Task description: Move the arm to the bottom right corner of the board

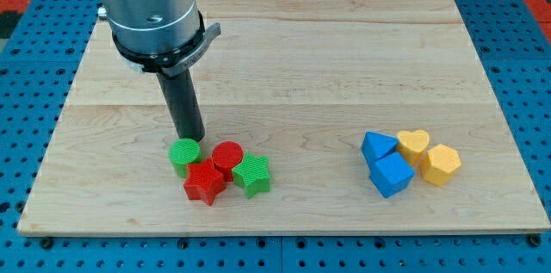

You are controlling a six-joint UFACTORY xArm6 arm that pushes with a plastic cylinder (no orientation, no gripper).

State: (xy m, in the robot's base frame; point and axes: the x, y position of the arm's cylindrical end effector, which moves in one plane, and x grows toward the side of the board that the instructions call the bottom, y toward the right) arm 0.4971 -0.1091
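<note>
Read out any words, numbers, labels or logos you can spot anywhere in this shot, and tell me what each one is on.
None: no text, number or logo can be read.
The wooden board is bare wood.
The coloured blocks are unmarked, e.g. the red star and the yellow heart.
The rod above my tip is plain dark.

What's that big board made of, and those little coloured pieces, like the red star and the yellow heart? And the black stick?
The board looks like pale, unvarnished wood: grain lines and plank seams show. The red star and yellow heart look like matte moulded plastic, evenly coloured, perhaps painted wood. The rod ending in my tip, just above the green cylinder, seems dark matte plastic or metal.
</note>
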